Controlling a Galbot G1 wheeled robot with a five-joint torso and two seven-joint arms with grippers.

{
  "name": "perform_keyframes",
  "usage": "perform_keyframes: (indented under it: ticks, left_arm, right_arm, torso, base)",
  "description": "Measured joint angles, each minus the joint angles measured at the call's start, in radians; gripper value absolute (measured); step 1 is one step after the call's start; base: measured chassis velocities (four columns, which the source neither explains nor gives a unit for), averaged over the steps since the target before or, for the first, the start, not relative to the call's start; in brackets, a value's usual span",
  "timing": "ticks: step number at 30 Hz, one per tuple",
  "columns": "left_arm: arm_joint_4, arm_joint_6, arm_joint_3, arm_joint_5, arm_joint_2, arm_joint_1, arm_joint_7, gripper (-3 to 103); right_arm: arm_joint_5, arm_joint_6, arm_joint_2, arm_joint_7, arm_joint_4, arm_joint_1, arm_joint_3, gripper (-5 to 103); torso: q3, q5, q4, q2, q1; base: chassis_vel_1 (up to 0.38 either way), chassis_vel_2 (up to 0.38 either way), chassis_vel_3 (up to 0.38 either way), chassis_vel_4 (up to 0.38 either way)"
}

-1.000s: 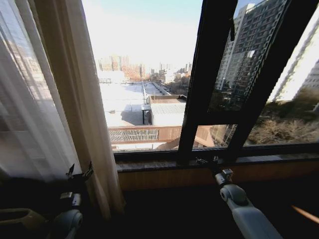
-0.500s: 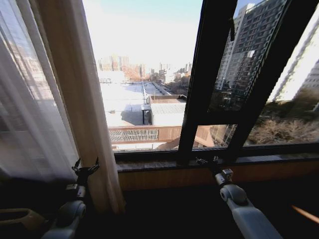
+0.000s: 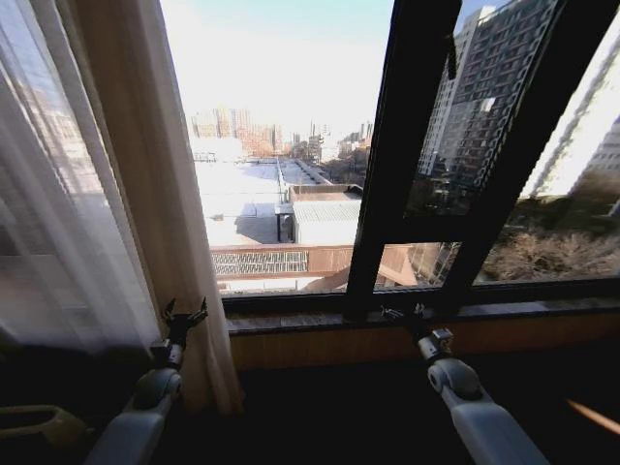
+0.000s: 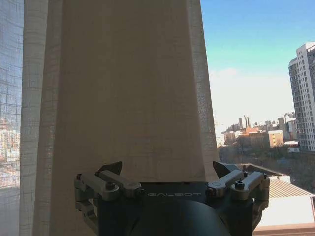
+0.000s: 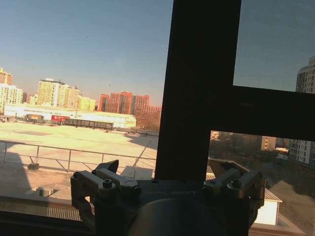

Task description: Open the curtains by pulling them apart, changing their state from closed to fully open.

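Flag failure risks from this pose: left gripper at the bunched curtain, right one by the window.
1. The left gripper is open in front of the bunched cream-beige sheer curtain, not yet around it; closing now might catch only a thin fold or nothing.
2. That pleated fabric looks light and slippery, so a pull could slide off.
3. The right gripper sits open close to the dark window frame and wooden sill; a sideways swing could strike them.

Two pincers, left (image 3: pixel 184 315) and right (image 3: pixel 407 313), and seemingly one gathered curtain panel (image 3: pixel 145 194).
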Motion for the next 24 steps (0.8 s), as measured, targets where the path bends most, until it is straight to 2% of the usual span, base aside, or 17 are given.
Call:
perform_keyframes:
  ticks: [11, 15, 17, 18, 20, 22, 23, 24]
  left_arm:
    - [0.156, -0.005, 0.079, -0.013, -0.010, -0.145, 0.007, 100]
    - [0.206, -0.010, 0.090, -0.013, -0.013, -0.186, 0.028, 102]
    - [0.230, -0.014, 0.093, -0.012, -0.015, -0.207, 0.049, 98]
    - [0.251, -0.023, 0.094, -0.010, -0.019, -0.223, 0.066, 88]
    - [0.257, -0.027, 0.094, -0.009, -0.021, -0.227, 0.071, 88]
    - [0.276, -0.038, 0.095, -0.008, -0.027, -0.236, 0.082, 77]
    - [0.276, -0.038, 0.095, -0.008, -0.027, -0.236, 0.082, 77]
    - [0.279, -0.040, 0.095, -0.007, -0.028, -0.237, 0.083, 72]
  right_arm:
    - [0.000, 0.000, 0.000, 0.000, 0.000, 0.000, 0.000, 100]
    - [0.000, 0.000, 0.000, 0.000, 0.000, 0.000, 0.000, 100]
    - [0.000, 0.000, 0.000, 0.000, 0.000, 0.000, 0.000, 100]
    - [0.000, 0.000, 0.000, 0.000, 0.000, 0.000, 0.000, 100]
    - [0.000, 0.000, 0.000, 0.000, 0.000, 0.000, 0.000, 100]
    - [0.000, 0.000, 0.000, 0.000, 0.000, 0.000, 0.000, 100]
    - [0.000, 0.000, 0.000, 0.000, 0.000, 0.000, 0.000, 100]
    - [0.000, 0.000, 0.000, 0.000, 0.000, 0.000, 0.000, 100]
  torso:
    - [0.000, 0.0000, -0.0001, 0.000, 0.000]
    - [0.000, 0.0000, -0.0001, 0.000, 0.000]
    - [0.000, 0.0001, -0.0001, 0.000, 0.000]
    - [0.000, 0.0001, -0.0001, 0.000, 0.000]
    - [0.000, 0.0001, -0.0001, 0.000, 0.000]
    - [0.000, 0.0001, -0.0001, 0.000, 0.000]
    - [0.000, 0.0001, -0.0001, 0.000, 0.000]
    - [0.000, 0.0001, -0.0001, 0.000, 0.000]
  base:
    - [0.000, 0.000, 0.000, 0.000]
    - [0.000, 0.000, 0.000, 0.000]
    - [0.000, 0.000, 0.000, 0.000]
    - [0.000, 0.000, 0.000, 0.000]
    - [0.000, 0.000, 0.000, 0.000]
    - [0.000, 0.000, 0.000, 0.000]
    - [0.000, 0.000, 0.000, 0.000]
    - [0.000, 0.000, 0.000, 0.000]
